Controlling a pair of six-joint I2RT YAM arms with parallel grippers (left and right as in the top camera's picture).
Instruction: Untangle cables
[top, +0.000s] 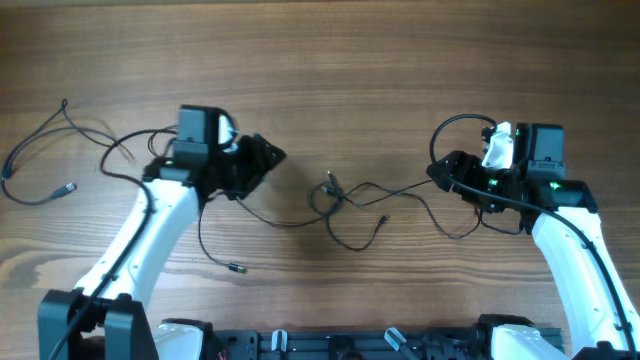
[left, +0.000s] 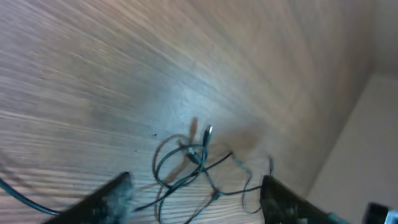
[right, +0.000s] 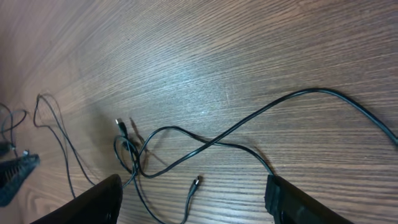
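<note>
Our left claw (top: 268, 157) has its two fingers (left: 118, 191) spread wide, with nothing clamped between them. Ahead of its tips, near but apart, the knot (top: 328, 190) of thin black cables (top: 400, 190) lies on the wooden table (top: 350, 60). In the blurred left wrist view we see it as a few small loops with one bright plug tip (left: 209, 130) sticking out on the side away from the claw. One strand (top: 270, 220) runs back from the knot under this claw and curls beside its arm to a small plug end (top: 238, 267). Behind the claw, past the wrist and well apart from the knot, a looser cable (top: 35, 150) sprawls in open curves and ends in another plug (top: 68, 188).

Our right claw (top: 437, 170) faces the knot from the opposite side. Its fingers (right: 93, 199) are also parted and it holds nothing. In front of it two strands cross each other on the way to the knot. One of them sweeps in a long arc (right: 323, 93) past the claw's side, and the other dips down close to one finger; we cannot tell whether it touches. A short loose end with a plug (right: 196, 180) lies just ahead of the gap between the fingers.
</note>
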